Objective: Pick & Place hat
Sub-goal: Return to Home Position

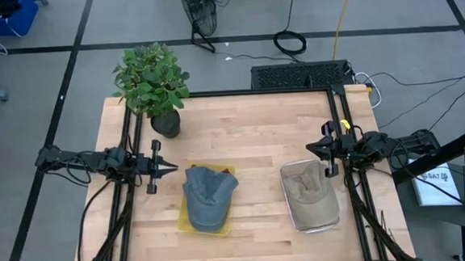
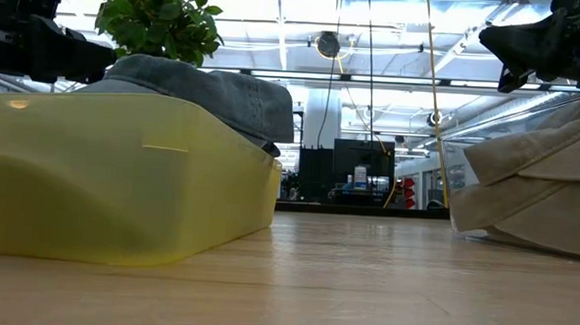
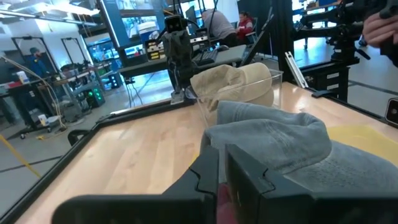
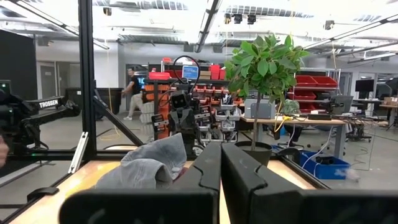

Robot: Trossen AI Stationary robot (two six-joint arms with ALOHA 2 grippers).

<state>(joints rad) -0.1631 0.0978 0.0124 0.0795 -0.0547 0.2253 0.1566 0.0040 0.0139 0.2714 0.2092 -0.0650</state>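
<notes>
- Wooden table (image 1: pixel 256 121) fills the low view's bottom edge.
- Lower centre-left in the high view, the yellow bin (image 1: pixel 183 224) holds the blue cap (image 1: pixel 208 197), heaped above its rim.
- Mid-left, the left claw (image 1: pixel 170 167); mid-right, the right claw (image 1: pixel 313 147); the left slightly open, the right pressed together, both empty.
- Risk: a brushing arm could likely tip the heaped cap out.
</notes>
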